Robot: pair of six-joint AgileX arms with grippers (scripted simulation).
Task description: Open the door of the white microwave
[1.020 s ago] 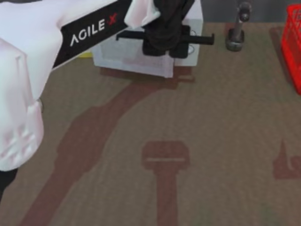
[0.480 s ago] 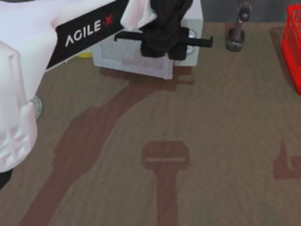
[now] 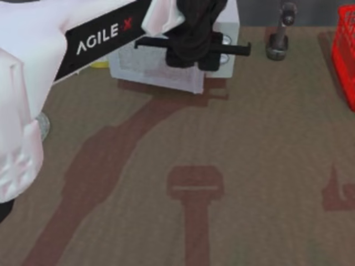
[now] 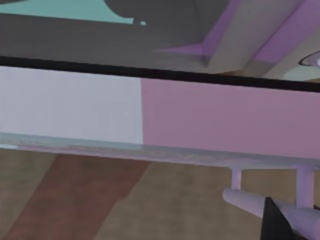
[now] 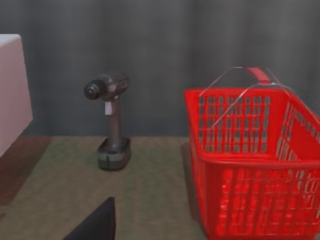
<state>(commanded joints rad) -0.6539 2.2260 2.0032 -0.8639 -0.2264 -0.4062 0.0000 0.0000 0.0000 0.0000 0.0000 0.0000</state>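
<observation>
Microwave (image 3: 166, 69) sits at the table's (image 3: 266, 138) far edge, left of centre in the top view, with the left arm stretched across it and the left gripper (image 3: 191, 52) down at the front face. The door (image 3: 158, 72) looks slightly swung out — its free edge stands a little proud at the right end, near the knobs (image 3: 224, 47). Whether the fingers are clamped on anything cannot be told from above; the wrist hides them. A drill (image 3: 277, 33) stands further right along the far edge and a red basket (image 3: 344, 55) fills the far right corner. The right gripper is not in this view.

The left wrist view runs close along the door's thin edge (image 4: 150, 152), with the handle bar (image 4: 270, 205) on two short posts and a dark fingertip (image 4: 277, 222) against it. One finger only shows, so the grip remains uncertain.

The right wrist view shows the drill (image 5: 111, 125), the basket (image 5: 250, 160) and a corner of the microwave (image 5: 12, 90); the right arm is parked, with a dark tip (image 5: 97, 222) showing.

Judgement: the pull has barely started — a crack at most, with nearly the whole swing left.
</observation>
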